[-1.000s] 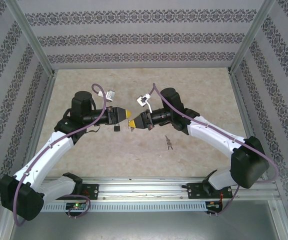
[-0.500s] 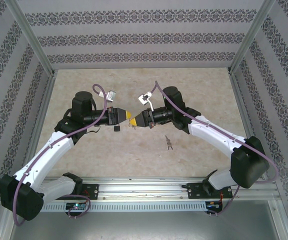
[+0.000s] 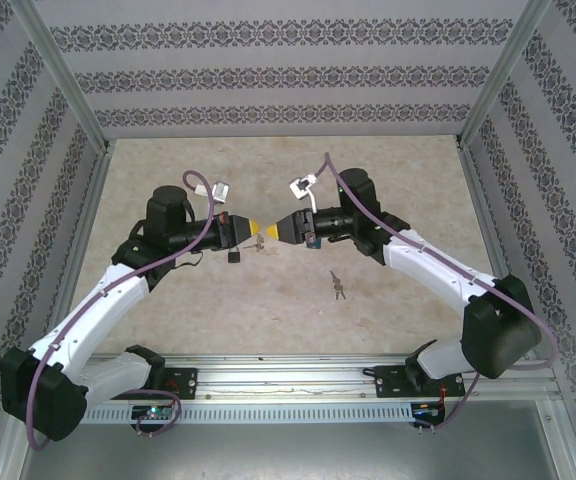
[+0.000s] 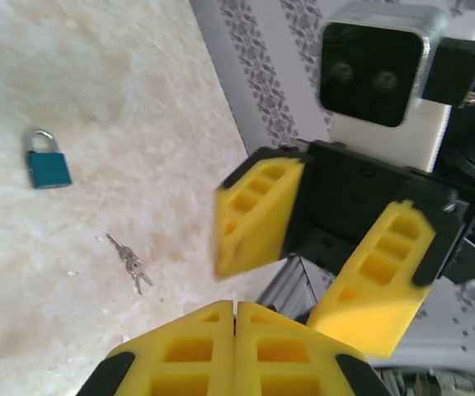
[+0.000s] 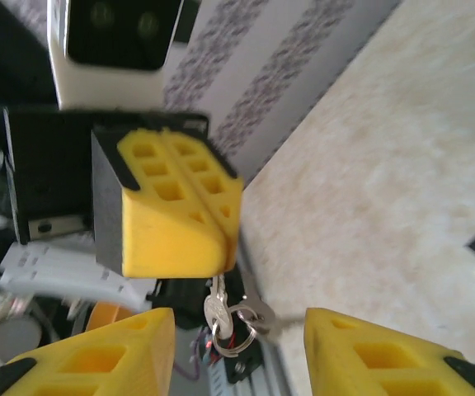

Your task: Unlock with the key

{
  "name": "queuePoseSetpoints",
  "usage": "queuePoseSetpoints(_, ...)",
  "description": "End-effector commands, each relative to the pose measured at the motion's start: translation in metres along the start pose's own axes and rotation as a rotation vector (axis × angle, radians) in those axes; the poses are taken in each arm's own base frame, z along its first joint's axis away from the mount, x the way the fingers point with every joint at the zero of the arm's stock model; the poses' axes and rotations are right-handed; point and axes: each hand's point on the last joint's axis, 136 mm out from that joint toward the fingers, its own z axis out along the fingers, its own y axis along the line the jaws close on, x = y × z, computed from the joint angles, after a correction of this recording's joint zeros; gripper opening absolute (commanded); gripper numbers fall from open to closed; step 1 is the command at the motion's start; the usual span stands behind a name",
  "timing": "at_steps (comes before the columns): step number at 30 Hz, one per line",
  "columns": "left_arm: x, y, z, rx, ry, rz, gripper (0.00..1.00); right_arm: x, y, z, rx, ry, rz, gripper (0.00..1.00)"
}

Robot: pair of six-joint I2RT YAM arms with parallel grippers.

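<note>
Key (image 5: 225,318) now hangs from the clenched left hand (image 5: 217,238); right hand (image 4: 291,289) has released it.

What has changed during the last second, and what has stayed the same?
The left gripper closed on the key bunch; the right gripper opened, let it go and drew back slightly. The padlock and the other keys stayed put.

Beige mottled tabletop (image 3: 268,310), patterned striped walls (image 3: 288,60) around
</note>
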Motion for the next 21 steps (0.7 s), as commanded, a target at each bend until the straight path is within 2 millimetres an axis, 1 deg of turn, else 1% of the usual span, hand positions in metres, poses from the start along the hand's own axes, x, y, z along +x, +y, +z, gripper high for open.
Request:
queuePoseSetpoints(1,-0.025,0.005,0.005,0.003,-0.149,-0.044,0.0,-0.035,-0.002,-0.022,0.139,-0.218,-0.008,0.47)
queuePoseSetpoints(4,-0.037,0.009,0.011,0.025,-0.212,-0.082,0.0,-0.049,-0.011,-0.04,0.196,-0.4,0.006,0.49)
queuePoseSetpoints(5,-0.041,0.008,0.012,0.041,-0.233,-0.091,0.0,-0.051,-0.014,-0.044,0.206,-0.443,0.01,0.52)
queuePoseSetpoints(7,-0.048,0.003,0.011,0.077,-0.275,-0.097,0.0,-0.053,-0.012,-0.047,0.179,-0.521,-0.01,0.56)
queuePoseSetpoints(8,-0.051,0.0,0.01,0.094,-0.295,-0.095,0.0,-0.052,-0.009,-0.046,0.153,-0.556,-0.017,0.61)
queuePoseSetpoints(9,-0.053,-0.003,0.01,0.109,-0.312,-0.089,0.0,-0.053,-0.008,-0.044,0.137,-0.576,-0.001,0.62)
queuePoseSetpoints(11,-0.056,-0.01,0.007,0.141,-0.343,-0.067,0.0,-0.053,-0.008,-0.039,0.11,-0.56,0.034,0.61)
queuePoseSetpoints(13,-0.056,-0.015,0.007,0.157,-0.354,-0.057,0.0,-0.054,-0.005,-0.032,0.059,-0.539,0.058,0.57)
queuePoseSetpoints(15,-0.054,-0.022,0.009,0.186,-0.353,-0.042,0.0,-0.057,0.002,-0.028,-0.008,-0.543,0.053,0.52)
queuePoseSetpoints(17,-0.053,-0.031,0.01,0.226,-0.356,-0.03,0.0,-0.059,0.008,-0.022,-0.067,-0.528,0.048,0.5)
queuePoseSetpoints(19,-0.051,-0.036,0.01,0.248,-0.355,-0.024,0.0,-0.059,0.011,-0.015,-0.092,-0.508,0.047,0.5)
queuePoseSetpoints(21,-0.049,-0.041,0.01,0.262,-0.349,-0.012,0.0,-0.057,0.016,-0.009,-0.115,-0.487,0.033,0.54)
